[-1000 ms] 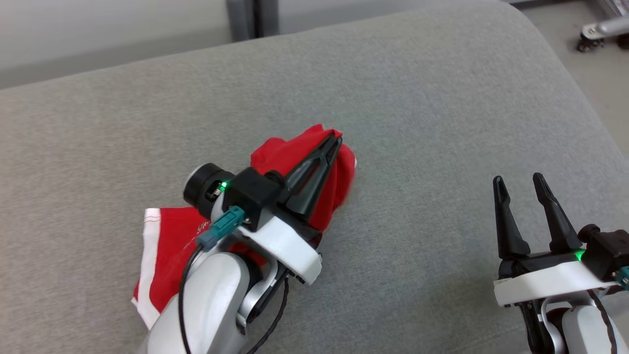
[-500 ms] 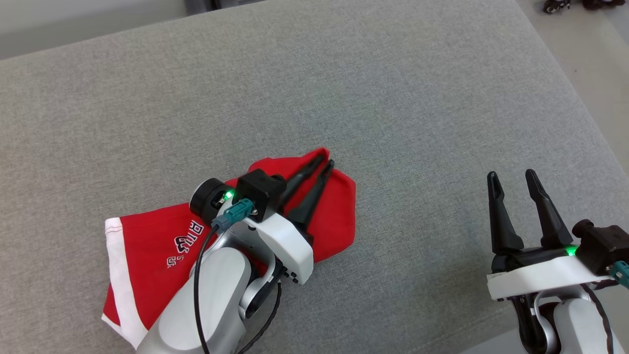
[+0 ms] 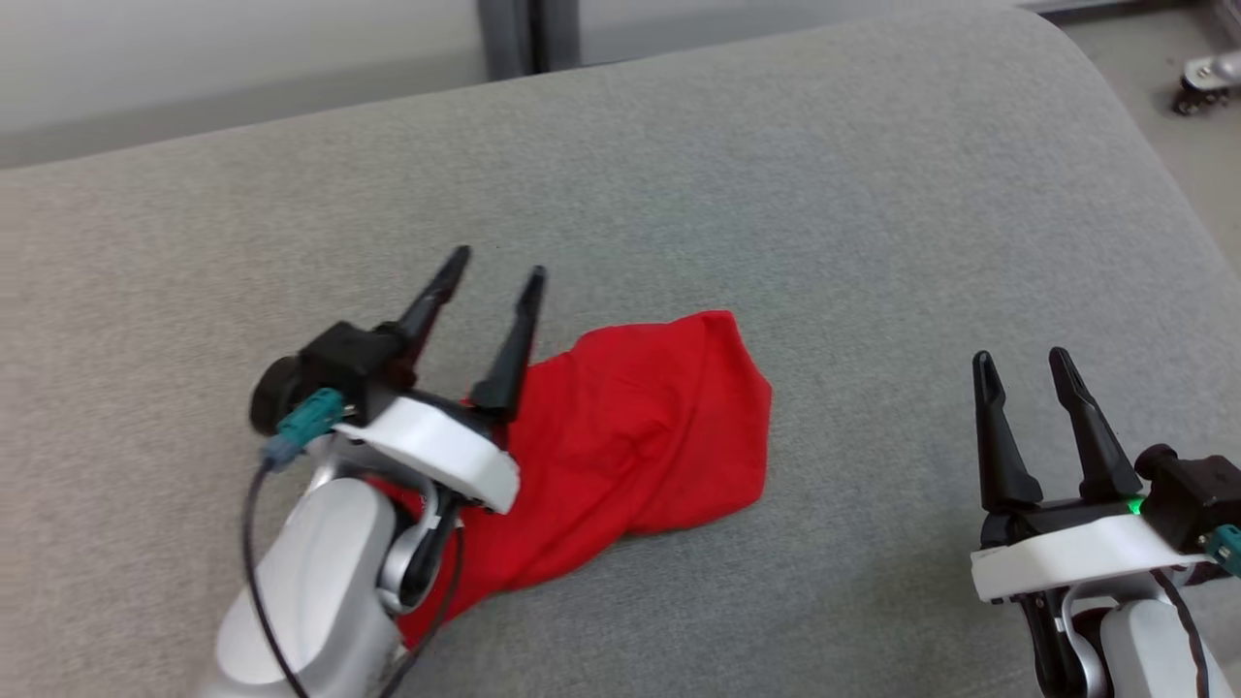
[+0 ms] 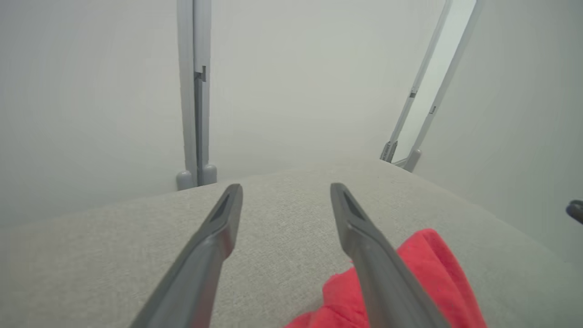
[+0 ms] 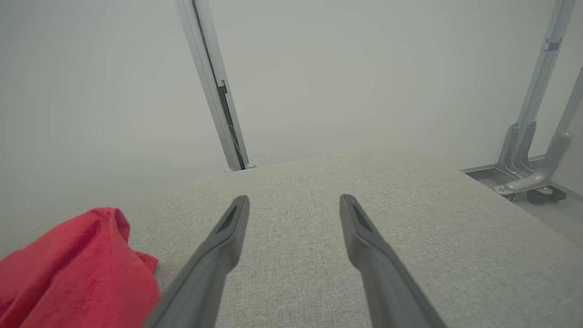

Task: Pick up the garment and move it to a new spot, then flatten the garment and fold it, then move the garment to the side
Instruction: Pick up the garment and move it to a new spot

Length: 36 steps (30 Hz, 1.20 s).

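The left hand (image 3: 496, 265) stands wide and empty. Its two dark fingers are spread and point away from the robot, raised over the grey cushion (image 3: 776, 174). The red garment (image 3: 640, 427) lies in a loose, crumpled heap just to this hand's right and beneath its wrist. In the head view the hand's right finger crosses the garment's left edge, and both fingertips reach past it over bare cushion. Whether that finger touches the garment cannot be told. Part of the garment runs back under the pale left forearm (image 3: 301, 582). In the left wrist view the garment (image 4: 423, 264) shows on both sides of the right finger, reaching low into the gap between the fingers, and the rest of the gap is bare cushion.

The right hand (image 3: 1020, 357) is wide too and holds nothing, its fingers pointing forward. The garment lies well to its left, with a stretch of bare cushion between them. In the right wrist view the garment (image 5: 77, 259) bulges at the lower left, beyond the hand's left finger.

Past the fingertips of both hands the cushion ends in a rounded far edge. Behind it are a pale wall (image 3: 242, 58) and a grey upright post (image 3: 514, 39). Far off to the right hand's right, a caster (image 3: 1202, 82) stands on the floor.
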Motion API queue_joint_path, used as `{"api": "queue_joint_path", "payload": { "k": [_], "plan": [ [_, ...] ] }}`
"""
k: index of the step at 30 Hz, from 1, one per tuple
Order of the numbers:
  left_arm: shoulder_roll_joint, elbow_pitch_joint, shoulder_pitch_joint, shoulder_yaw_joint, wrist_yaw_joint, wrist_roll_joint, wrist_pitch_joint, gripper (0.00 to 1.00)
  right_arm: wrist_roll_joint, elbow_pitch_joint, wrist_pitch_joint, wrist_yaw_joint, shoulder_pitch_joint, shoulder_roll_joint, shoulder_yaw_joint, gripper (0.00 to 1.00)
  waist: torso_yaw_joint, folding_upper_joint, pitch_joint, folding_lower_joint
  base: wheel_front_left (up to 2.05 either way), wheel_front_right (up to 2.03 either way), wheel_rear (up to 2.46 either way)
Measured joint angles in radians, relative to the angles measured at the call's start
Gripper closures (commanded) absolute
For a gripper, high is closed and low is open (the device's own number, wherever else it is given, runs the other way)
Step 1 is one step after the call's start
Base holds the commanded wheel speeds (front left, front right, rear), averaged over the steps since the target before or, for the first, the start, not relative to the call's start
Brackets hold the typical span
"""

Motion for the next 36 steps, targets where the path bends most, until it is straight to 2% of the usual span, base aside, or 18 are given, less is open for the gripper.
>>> {"api": "queue_joint_path", "payload": {
  "k": [8, 17, 31, 36],
  "plan": [
    [0.067, -0.029, 0.084, 0.125, 0.065, -0.048, -0.044, 0.0, -0.031, -0.017, 0.024, 0.0, 0.013, -0.001, -0.024, 0.0, 0.088, 0.0, -0.047, 0.0, 0.0, 0.0, 0.0],
    [0.122, -0.07, 0.202, 0.225, 0.092, -0.087, -0.066, 0.0, -0.047, -0.026, 0.054, 0.0, 0.034, -0.013, -0.035, 0.0, 0.148, 0.0, -0.099, 0.0, 0.0, 0.0, 0.0],
    [0.157, -0.147, 0.365, 0.242, 0.093, -0.085, -0.072, 0.0, -0.049, -0.035, 0.087, 0.0, 0.086, -0.025, -0.019, 0.0, 0.154, 0.0, -0.173, 0.0, 0.0, 0.0, 0.0],
    [0.159, -0.18, 0.413, 0.232, 0.107, -0.083, -0.058, 0.0, -0.049, -0.044, 0.1, 0.0, 0.105, -0.028, -0.019, 0.0, 0.148, 0.0, -0.195, 0.0, 0.0, 0.0, 0.0]
  ]
}}
